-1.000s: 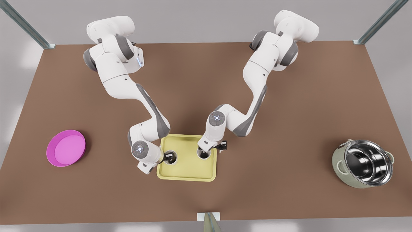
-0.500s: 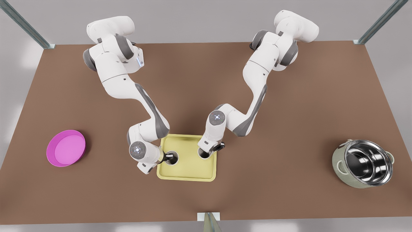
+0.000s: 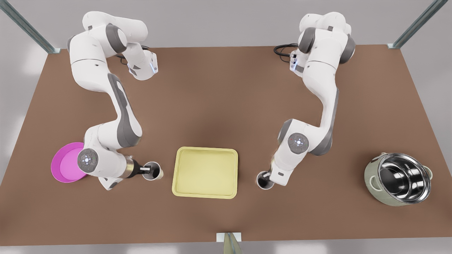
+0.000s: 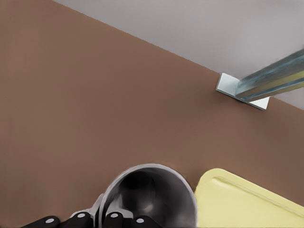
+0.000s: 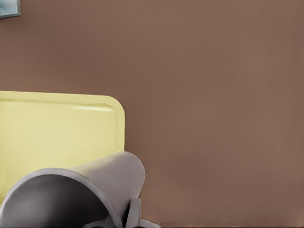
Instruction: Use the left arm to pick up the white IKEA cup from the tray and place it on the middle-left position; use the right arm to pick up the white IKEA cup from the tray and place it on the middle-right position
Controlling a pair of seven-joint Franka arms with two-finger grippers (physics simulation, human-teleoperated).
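Note:
The pale yellow tray [image 3: 206, 171] lies empty at the table's middle front. My left gripper [image 3: 145, 170], on the arm with a brass band, is shut on the rim of a white cup [image 3: 154, 173] just off the tray's edge on the front view's left, leaning slightly. The left wrist view shows that cup [image 4: 147, 194] beside the tray [image 4: 247, 204]. My right gripper [image 3: 270, 180] is shut on the other white cup [image 3: 263, 180] off the tray's edge on the front view's right. The right wrist view shows this cup [image 5: 95, 180] near the tray corner [image 5: 57, 128]. Whether either cup touches the table I cannot tell.
A round magenta plate [image 3: 69, 164] sits at the front view's left, partly behind the left arm's wrist. A steel pot [image 3: 399, 183] stands at the far right. A metal bracket [image 3: 229, 238] marks the front edge. Bare brown tabletop [image 3: 212, 106] stretches behind the tray.
Both arms have swung outward, each carrying its cup off the tray: the left one toward the magenta plate, the right one toward the pot. The tray now holds nothing.

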